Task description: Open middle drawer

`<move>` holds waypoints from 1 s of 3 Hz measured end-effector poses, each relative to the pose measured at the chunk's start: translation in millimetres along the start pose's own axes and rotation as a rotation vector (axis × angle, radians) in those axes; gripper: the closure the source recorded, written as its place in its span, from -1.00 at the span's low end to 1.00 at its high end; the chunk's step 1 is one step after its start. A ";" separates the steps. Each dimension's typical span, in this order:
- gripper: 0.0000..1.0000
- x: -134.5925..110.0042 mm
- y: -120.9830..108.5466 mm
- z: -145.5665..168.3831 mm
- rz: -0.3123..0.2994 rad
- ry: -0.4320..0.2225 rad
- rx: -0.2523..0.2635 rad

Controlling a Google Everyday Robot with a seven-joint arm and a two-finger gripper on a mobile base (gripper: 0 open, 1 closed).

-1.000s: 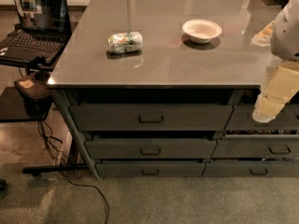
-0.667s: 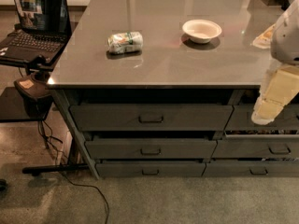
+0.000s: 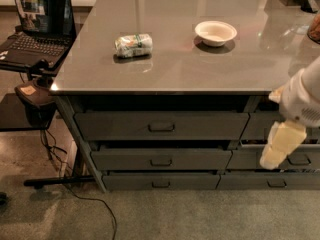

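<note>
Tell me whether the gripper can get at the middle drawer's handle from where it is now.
Probably yes. The gripper hangs off to the right, before the right-hand drawers, roughly level with the middle drawer. Nothing stands before its handle, so a move leftward looks free.

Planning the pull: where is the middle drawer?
Camera view, left stack: the wide dark grey middle drawer lies between the taller top drawer and slimmer bottom drawer; the cream gripper hangs to its right.

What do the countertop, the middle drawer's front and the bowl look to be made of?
Countertop: smooth grey, glossy, mirrors light; likely metal or laminate. Middle drawer: matte dark grey, probably painted metal. Bowl: white, slight sheen; ceramic or plastic. Gripper hangs before the right-hand drawers.
</note>
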State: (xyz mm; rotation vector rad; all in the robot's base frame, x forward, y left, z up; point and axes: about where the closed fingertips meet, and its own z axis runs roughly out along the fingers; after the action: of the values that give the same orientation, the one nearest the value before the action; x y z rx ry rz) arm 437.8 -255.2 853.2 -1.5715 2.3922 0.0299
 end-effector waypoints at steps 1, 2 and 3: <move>-1.00 21.3 8.6 46.4 0.048 0.003 -0.053; -1.00 21.3 8.6 46.5 0.048 0.003 -0.053; -1.00 25.2 30.1 87.0 0.052 -0.038 -0.090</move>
State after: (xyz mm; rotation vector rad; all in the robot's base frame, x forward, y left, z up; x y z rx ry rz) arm 420.4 -250.9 759.5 -1.5327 2.4322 0.1785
